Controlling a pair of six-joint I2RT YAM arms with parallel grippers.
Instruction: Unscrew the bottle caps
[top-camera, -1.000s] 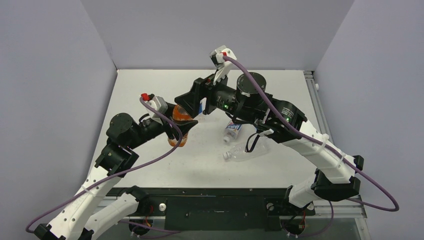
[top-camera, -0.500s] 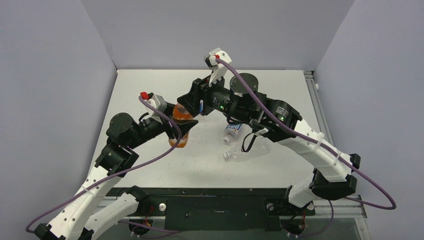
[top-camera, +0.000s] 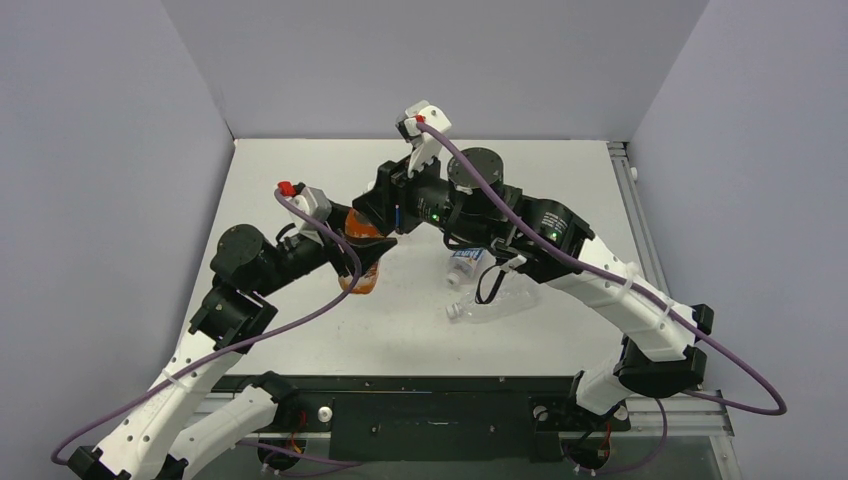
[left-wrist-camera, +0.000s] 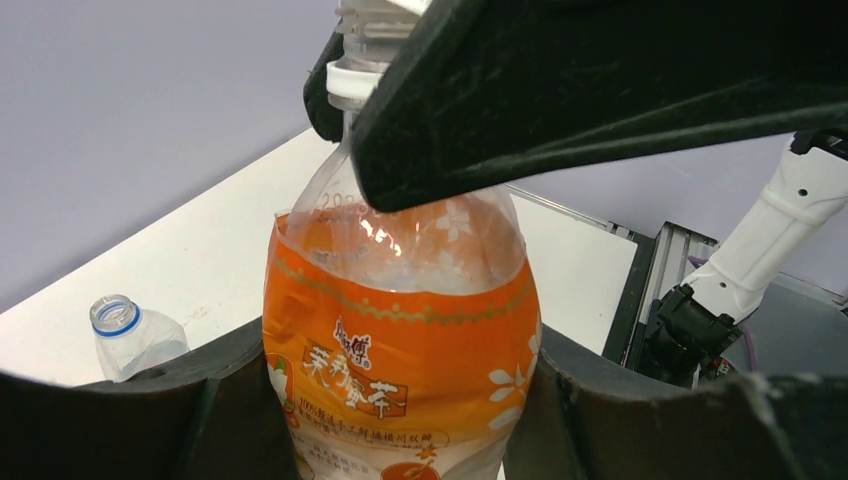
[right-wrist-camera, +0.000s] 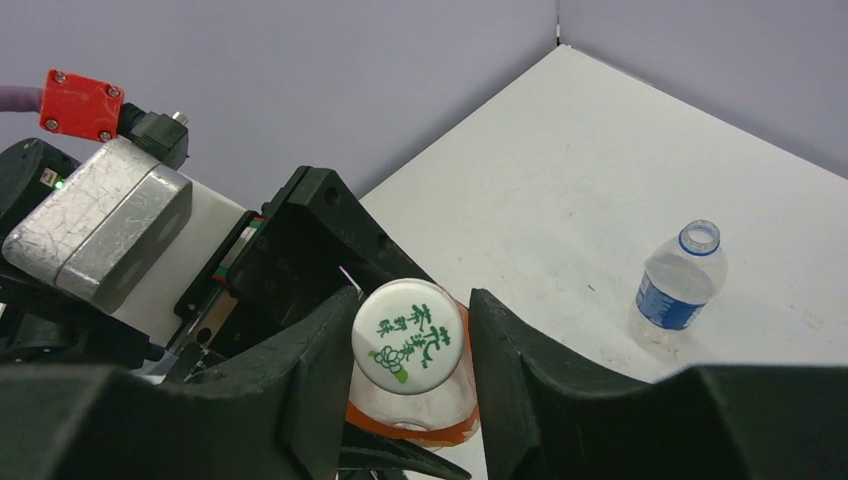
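Observation:
An orange-labelled bottle (left-wrist-camera: 400, 345) is held upright above the table, and my left gripper (left-wrist-camera: 400, 410) is shut on its body, a black finger on each side. Its white bottle cap (right-wrist-camera: 408, 345) with green print sits between the fingers (right-wrist-camera: 305, 375) of my right gripper (right-wrist-camera: 412, 320), which comes from the right and is shut on it. From overhead, the right gripper (top-camera: 368, 222) covers the top of the orange bottle (top-camera: 358, 270), while the left gripper (top-camera: 362, 258) holds it from the left.
A short bottle with a blue label (right-wrist-camera: 680, 285) stands capless to the right of the orange one, in the right wrist view. A plain clear bottle (top-camera: 495, 302) lies on its side nearer the arms. Grey walls enclose the table (top-camera: 300, 180).
My right gripper's jaws have closed in onto the white cap, and the right arm has shifted slightly left. The left gripper and the orange bottle have stayed put.

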